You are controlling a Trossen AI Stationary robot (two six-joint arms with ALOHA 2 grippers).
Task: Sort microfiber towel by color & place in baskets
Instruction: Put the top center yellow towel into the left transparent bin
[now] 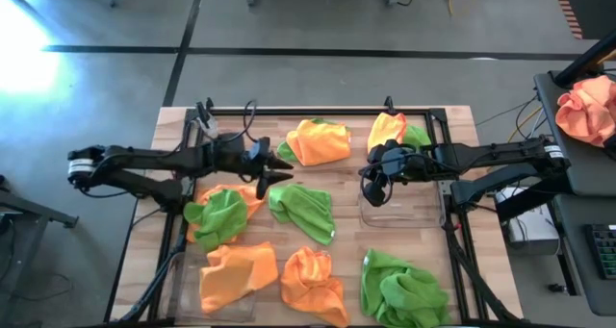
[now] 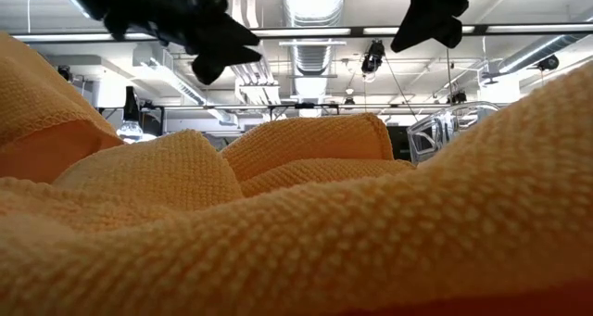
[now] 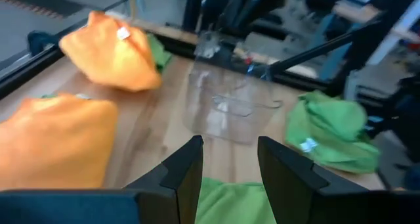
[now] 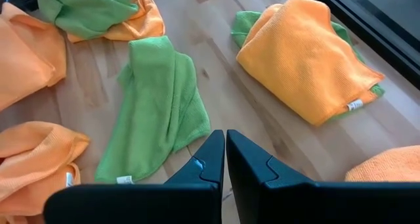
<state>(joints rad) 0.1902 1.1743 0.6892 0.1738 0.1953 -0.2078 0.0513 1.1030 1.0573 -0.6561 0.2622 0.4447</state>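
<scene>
Orange and lime green microfiber towels lie scattered on the wooden table. One green towel [image 1: 306, 211] [image 4: 157, 112] lies flat in the middle. My left gripper [image 1: 277, 177] [image 3: 230, 148] hovers open just beyond its far edge, above the table. My right gripper [image 1: 372, 186] [image 4: 225, 137] is shut and hangs over the far left corner of the empty see-through basket [image 1: 409, 215] [image 3: 226, 109]. The other basket [image 1: 181, 288], at the near left, holds an orange towel [image 1: 236, 275].
Other towels: an orange one [image 1: 320, 140] at the far middle, orange over green [image 1: 393, 131] at the far right, green over orange [image 1: 219, 214] at the left, orange [image 1: 313, 282] and green [image 1: 402, 291] at the near edge. A peach cloth [image 1: 587, 109] lies off the table.
</scene>
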